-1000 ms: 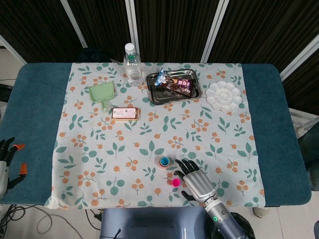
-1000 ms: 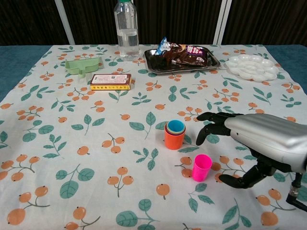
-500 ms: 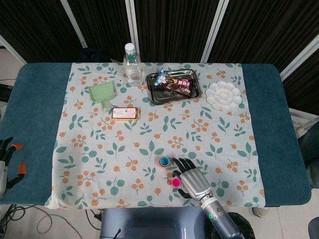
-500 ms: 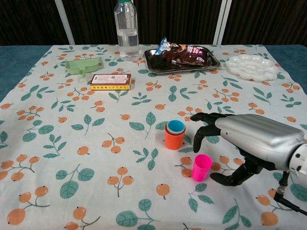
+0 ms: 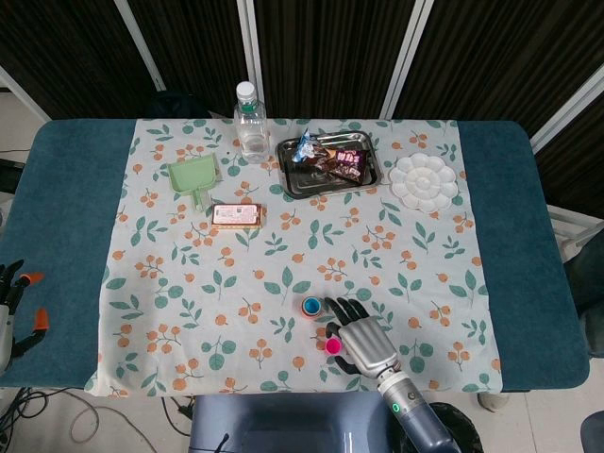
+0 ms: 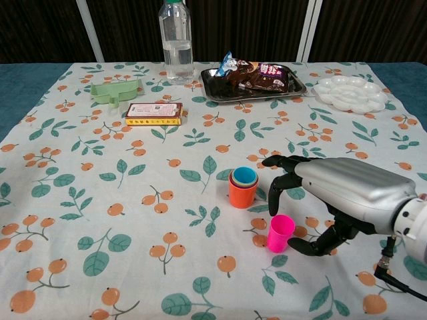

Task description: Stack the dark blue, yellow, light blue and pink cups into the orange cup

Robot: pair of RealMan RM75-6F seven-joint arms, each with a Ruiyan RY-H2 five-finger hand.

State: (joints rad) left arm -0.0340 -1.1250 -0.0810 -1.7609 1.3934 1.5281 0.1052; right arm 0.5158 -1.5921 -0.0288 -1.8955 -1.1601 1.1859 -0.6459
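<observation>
The orange cup (image 6: 241,194) stands upright near the table's front middle, with yellow and light blue cups (image 6: 245,175) nested in it; from the head view the stack (image 5: 311,306) shows as a blue-centred ring. The pink cup (image 6: 280,233) (image 5: 332,345) stands upright on its own, just right of and nearer than the stack. My right hand (image 6: 333,193) (image 5: 362,343) hovers beside the pink cup with fingers spread, thumb low to the cup's right, holding nothing. My left hand (image 5: 13,307) hangs off the table's left edge, fingers apart and empty. I cannot make out the dark blue cup.
At the back stand a water bottle (image 6: 175,41), a metal tray (image 6: 217,91) of snack packets and a white palette (image 6: 349,93). A green scoop (image 6: 116,90) and a flat box (image 6: 153,113) lie at back left.
My right hand has crept left toward the pink cup, its fingers now arching over the cup's right side. The cups have not moved.
</observation>
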